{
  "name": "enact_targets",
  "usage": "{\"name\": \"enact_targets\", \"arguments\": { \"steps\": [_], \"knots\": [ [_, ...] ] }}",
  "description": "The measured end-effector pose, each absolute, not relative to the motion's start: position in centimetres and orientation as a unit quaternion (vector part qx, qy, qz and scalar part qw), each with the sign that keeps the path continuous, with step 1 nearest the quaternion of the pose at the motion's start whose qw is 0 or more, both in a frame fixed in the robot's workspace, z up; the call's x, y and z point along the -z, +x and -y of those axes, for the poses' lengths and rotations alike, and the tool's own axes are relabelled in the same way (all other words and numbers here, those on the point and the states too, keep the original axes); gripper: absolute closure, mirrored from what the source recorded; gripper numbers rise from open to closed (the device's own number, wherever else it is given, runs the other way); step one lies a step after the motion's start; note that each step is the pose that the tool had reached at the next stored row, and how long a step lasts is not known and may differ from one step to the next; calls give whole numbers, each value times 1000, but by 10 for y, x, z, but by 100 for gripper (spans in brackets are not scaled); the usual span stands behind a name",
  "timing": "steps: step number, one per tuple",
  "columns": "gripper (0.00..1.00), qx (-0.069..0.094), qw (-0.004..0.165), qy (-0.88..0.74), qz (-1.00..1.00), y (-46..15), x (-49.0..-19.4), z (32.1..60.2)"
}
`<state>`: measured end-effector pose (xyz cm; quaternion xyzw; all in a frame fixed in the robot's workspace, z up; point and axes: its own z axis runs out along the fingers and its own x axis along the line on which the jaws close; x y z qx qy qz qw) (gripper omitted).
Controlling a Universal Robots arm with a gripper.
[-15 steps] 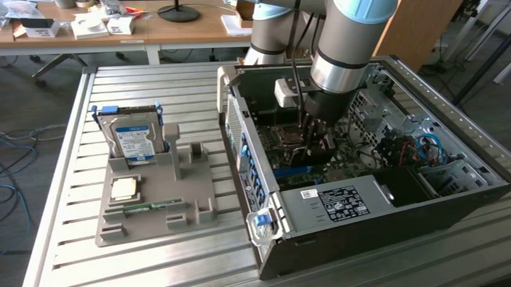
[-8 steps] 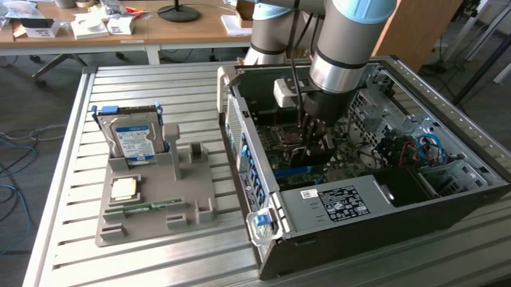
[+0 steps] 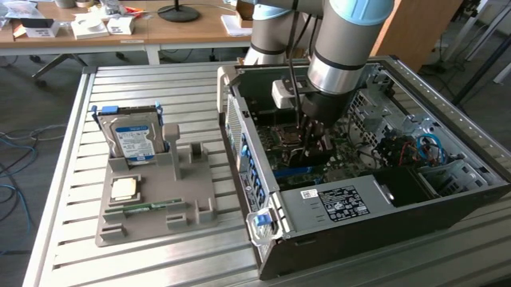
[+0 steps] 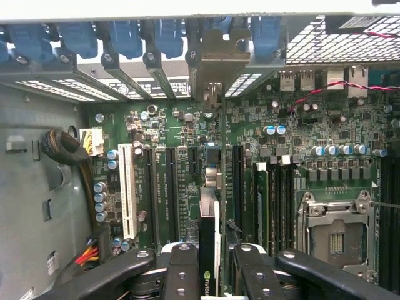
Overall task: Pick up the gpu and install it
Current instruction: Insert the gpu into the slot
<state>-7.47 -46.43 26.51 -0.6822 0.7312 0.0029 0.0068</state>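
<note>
Pinching the gpu (image 4: 209,219) on edge, the gripper (image 4: 214,256) has its fingers (image 4: 182,269) closed part-way onto the card's two faces. The card stands upright between them, showing as a thin dark blade.

From the fingers the card runs straight ahead. Its long axis lies parallel to the long black slots (image 4: 167,187) on the motherboard (image 4: 156,122) beneath it. It sits between two of those slots, or over one of them. Which one cannot be told, nor whether its lower edge already touches a slot.

Farther on, the card's silvery bracket (image 4: 219,59) stands at the rear wall, in line with the row of blue clips (image 4: 125,37) over the slot openings. Any seating would seem to depend on that alignment of card edge and bracket.

In the exterior view the arm (image 3: 343,48) reaches down into the open computer case (image 3: 319,257). The hard drive (image 3: 134,140) stands well apart, on the exterior view's left.
</note>
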Motion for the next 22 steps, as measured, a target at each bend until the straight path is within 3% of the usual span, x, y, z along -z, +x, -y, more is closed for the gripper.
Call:
{"name": "enact_targets", "arguments": {
  "steps": [22],
  "knots": [
    [74,-3,7,-680,-734,-75,-263,464]
  ]
}}
